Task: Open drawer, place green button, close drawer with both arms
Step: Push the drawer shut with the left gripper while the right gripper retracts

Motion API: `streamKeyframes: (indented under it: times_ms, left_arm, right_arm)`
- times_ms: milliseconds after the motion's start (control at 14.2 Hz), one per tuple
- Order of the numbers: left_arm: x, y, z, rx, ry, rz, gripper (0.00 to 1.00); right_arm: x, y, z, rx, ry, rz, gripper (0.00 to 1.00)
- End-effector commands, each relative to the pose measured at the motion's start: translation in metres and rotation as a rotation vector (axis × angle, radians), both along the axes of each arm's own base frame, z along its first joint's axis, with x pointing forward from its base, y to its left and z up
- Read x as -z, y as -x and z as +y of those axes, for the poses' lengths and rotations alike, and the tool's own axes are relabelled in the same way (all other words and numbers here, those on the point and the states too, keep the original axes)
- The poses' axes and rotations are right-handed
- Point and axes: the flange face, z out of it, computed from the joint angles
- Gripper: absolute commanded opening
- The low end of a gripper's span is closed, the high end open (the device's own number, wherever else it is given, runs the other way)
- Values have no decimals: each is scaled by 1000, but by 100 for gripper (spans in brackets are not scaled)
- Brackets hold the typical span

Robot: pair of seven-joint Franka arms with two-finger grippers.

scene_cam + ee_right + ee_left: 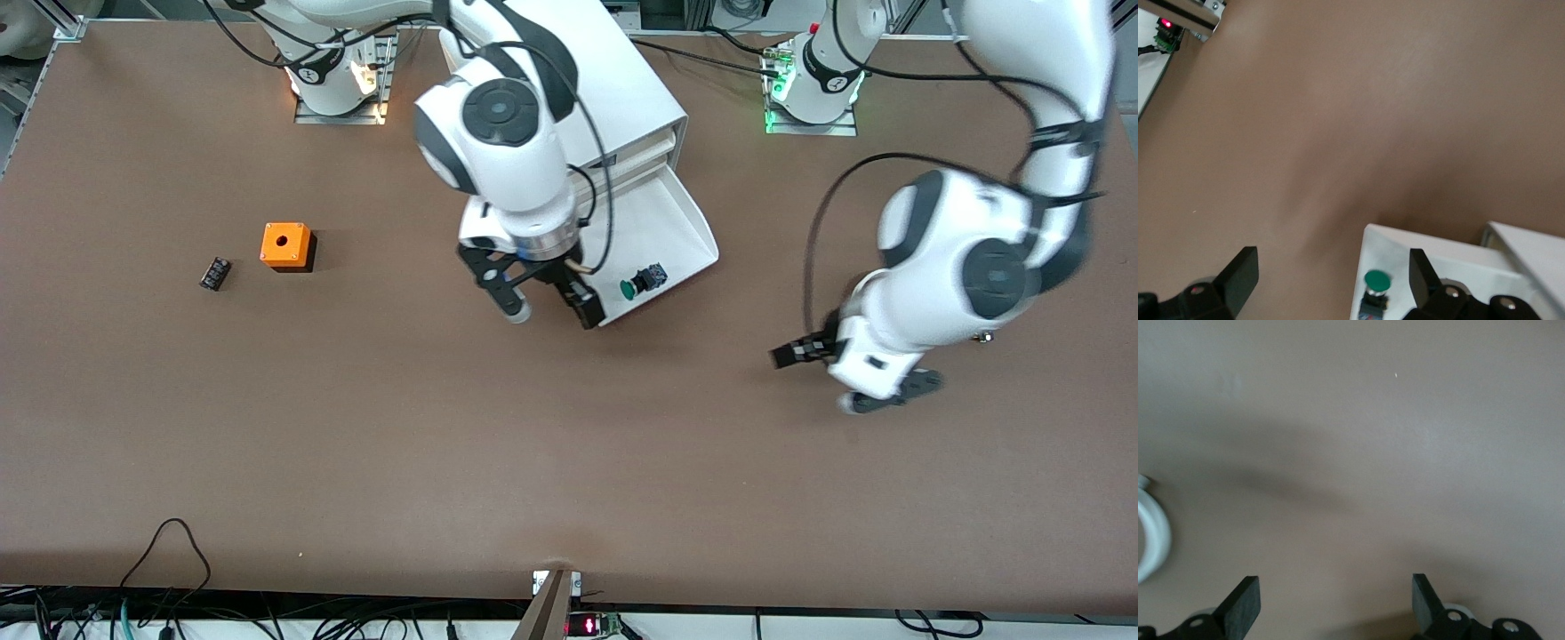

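The white drawer [676, 222], the lowest of the cabinet, stands pulled out. The button [642, 281], with a green cap and a black body, lies on its side in the drawer near the front corner. My right gripper [551, 313] is open and empty over the drawer's front corner, one finger over the rim and one over the table. The right wrist view shows the button [1376, 285] in the drawer [1441, 255] beside that gripper [1331, 275]. My left gripper [820, 380] is open and empty, high over bare table toward the left arm's end, apart from the drawer. Its wrist view shows only table between the jaws [1335, 601].
The white cabinet [627, 98] stands between the arm bases, its two upper drawers [656, 147] shut. An orange cube with a hole [286, 245] and a small black component [214, 273] lie toward the right arm's end. Cables run along the table's near edge.
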Motion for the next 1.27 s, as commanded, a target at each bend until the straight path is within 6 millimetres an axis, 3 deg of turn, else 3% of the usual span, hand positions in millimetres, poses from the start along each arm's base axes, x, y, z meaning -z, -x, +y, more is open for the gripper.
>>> streamKeyframes:
  times_ms: [0, 493, 634, 775, 986, 1197]
  left_arm:
    - [38, 28, -38, -73, -4, -4, 100]
    - [110, 65, -105, -53, -16, 85, 100]
    - [124, 84, -127, -68, -22, 88, 100]
    - [140, 101, -134, -62, -31, 103, 100]
    - [141, 114, -141, -28, -37, 113, 100]
    - [145, 132, -154, 2, -28, 156, 100]
  right_arm:
    - [-14, -10, -35, -89, 29, 39, 100]
    - [-44, -41, -142, -372, 98, 97, 100]
    - [-54, -50, -190, -393, 102, 86, 100]
    - [-65, -48, -233, -492, 116, 77, 100]
    - [-73, -40, -292, -612, 136, 59, 100]
    - [-76, -28, -338, -706, 140, 54, 100]
